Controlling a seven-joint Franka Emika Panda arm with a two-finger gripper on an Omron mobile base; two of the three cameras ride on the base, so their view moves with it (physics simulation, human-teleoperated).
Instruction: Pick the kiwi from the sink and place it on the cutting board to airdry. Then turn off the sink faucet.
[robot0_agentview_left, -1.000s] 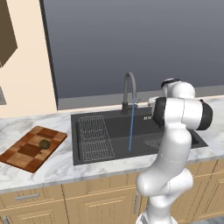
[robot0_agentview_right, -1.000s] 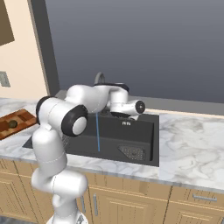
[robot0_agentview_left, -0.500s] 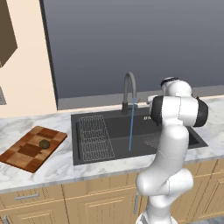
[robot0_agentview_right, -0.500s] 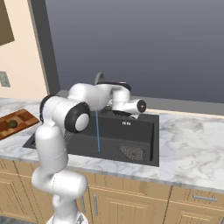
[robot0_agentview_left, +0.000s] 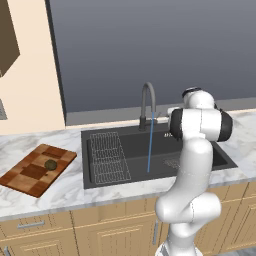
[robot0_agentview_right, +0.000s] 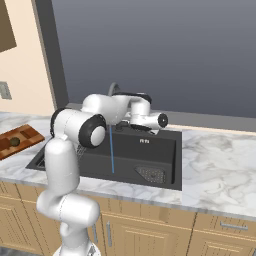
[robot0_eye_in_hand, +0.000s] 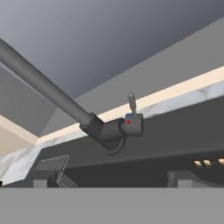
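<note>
Over the last second the arm has swung a little further in toward the back of the sink (robot0_agentview_left: 200, 162), carrying the wrist closer to the sink faucet (robot0_agentview_left: 147, 102), while everything on the desk (robot0_agentview_left: 70, 187) has stayed where it was. The kiwi (robot0_agentview_left: 50, 164) already lies on the cutting board (robot0_agentview_left: 35, 170) at the left of the left base view, so the first half of the task looks done and only the tap remains: a thin blue stream (robot0_agentview_left: 149, 145) still falls from the spout into the basin. In the hand view the faucet's small side lever (robot0_eye_in_hand: 131, 103) sits just above centre, straight ahead of the tool (robot0_eye_in_hand: 111, 183), which points at it from close by. The tool is spread wide, holds nothing and touches nothing; the lever is not yet between its fingers.
</note>
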